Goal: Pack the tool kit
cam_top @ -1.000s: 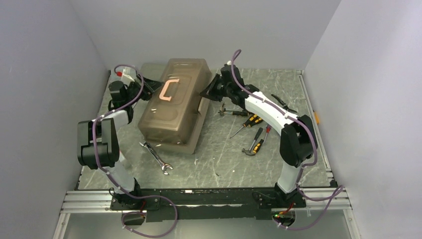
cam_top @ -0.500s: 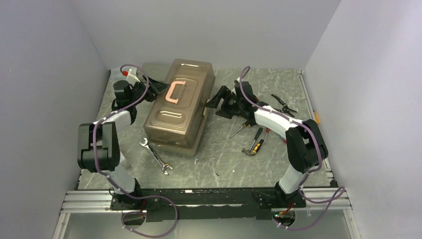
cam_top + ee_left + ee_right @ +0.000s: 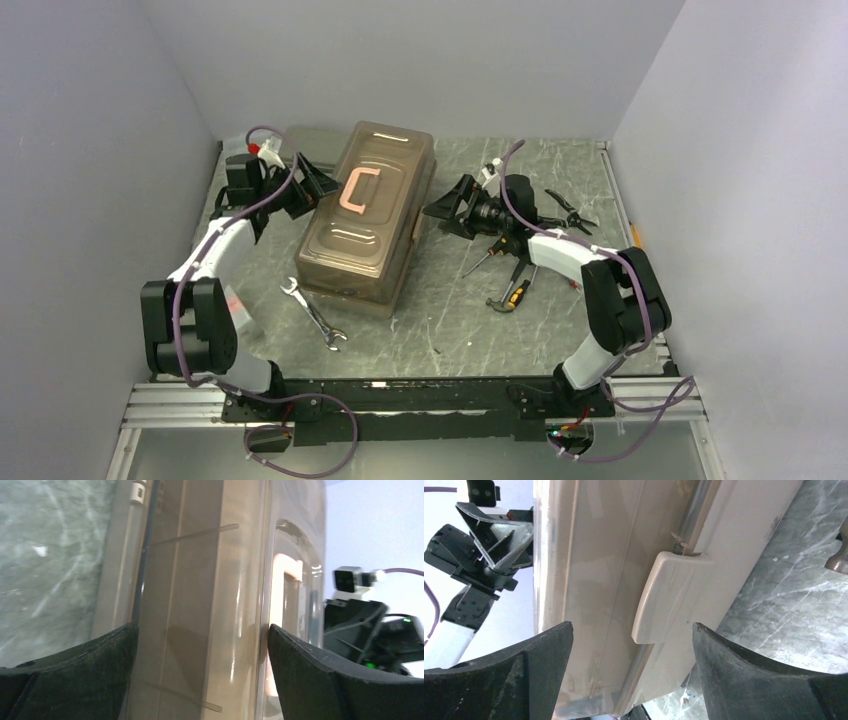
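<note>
Overhead and wrist views, read from the arm bases outward. On the green-grey table (image 3: 450, 330), nearest the bases, lay one steel wrench (image 3: 314, 314), just off the near left corner of the toolbox and apart from it. To the right lay one hammer (image 3: 507, 297) with a black-and-orange handle. Just beyond it were at least two screwdrivers (image 3: 517, 268); their handles ran under the right arm, so the full count could not be made. One tan-brown toolbox (image 3: 362, 235) stood left of centre, long axis running near to far, its smoky lid down and its one pink handle (image 3: 358, 188) flat on top. The left gripper (image 3: 318, 186) sat just beside the box's far left side, fingers spread wide and holding nothing; whether it touched the lid could not be told. The right gripper (image 3: 440, 207) faced the box's right side across a short gap, likewise wide and empty, with one cream latch (image 3: 671, 597) seen between its fingers. A metal tool end (image 3: 840, 560) was cut off by that view's right edge, its kind unclear. Farthest back on the right lay one pair of pliers (image 3: 566, 210). The box's contents could not be made out through the lid.
</note>
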`<state>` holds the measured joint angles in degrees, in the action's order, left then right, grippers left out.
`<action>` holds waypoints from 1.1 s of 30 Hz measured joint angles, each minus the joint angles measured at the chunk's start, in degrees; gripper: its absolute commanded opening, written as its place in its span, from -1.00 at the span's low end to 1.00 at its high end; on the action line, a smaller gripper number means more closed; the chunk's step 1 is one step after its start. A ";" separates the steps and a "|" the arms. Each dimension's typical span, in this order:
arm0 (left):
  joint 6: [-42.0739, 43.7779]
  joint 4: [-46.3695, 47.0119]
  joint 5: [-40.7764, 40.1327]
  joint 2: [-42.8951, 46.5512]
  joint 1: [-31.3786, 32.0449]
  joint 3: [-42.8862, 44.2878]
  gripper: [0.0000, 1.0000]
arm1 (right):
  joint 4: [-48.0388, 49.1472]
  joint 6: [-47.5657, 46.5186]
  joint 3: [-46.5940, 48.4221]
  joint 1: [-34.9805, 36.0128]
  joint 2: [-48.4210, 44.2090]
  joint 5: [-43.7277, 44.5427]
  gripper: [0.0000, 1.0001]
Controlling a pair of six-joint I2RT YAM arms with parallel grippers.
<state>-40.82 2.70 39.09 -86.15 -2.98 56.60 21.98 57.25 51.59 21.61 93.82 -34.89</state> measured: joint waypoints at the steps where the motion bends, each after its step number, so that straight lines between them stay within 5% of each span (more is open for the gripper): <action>1: 1.68 -3.45 -1.38 0.68 0.33 1.18 0.99 | 0.55 -0.09 -0.33 -0.52 -0.37 -0.50 0.79; 8: 13.35 -22.71 -14.36 1.40 6.95 12.33 0.99 | 0.96 -2.21 -0.87 -2.45 -2.29 -2.82 0.79; 25: 21.64 -40.74 -29.16 -1.14 14.38 25.59 0.99 | -0.90 -6.45 -3.08 -2.97 -6.73 -4.61 0.79; 33: 25.11 -50.25 -34.40 -1.95 16.48 31.28 0.72 | -0.72 -5.86 -5.33 -3.80 -6.75 -5.31 0.79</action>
<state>-15.70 -47.55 4.69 -88.09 13.50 87.88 21.26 51.40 46.26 17.80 87.07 -40.21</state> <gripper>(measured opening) 0.885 0.897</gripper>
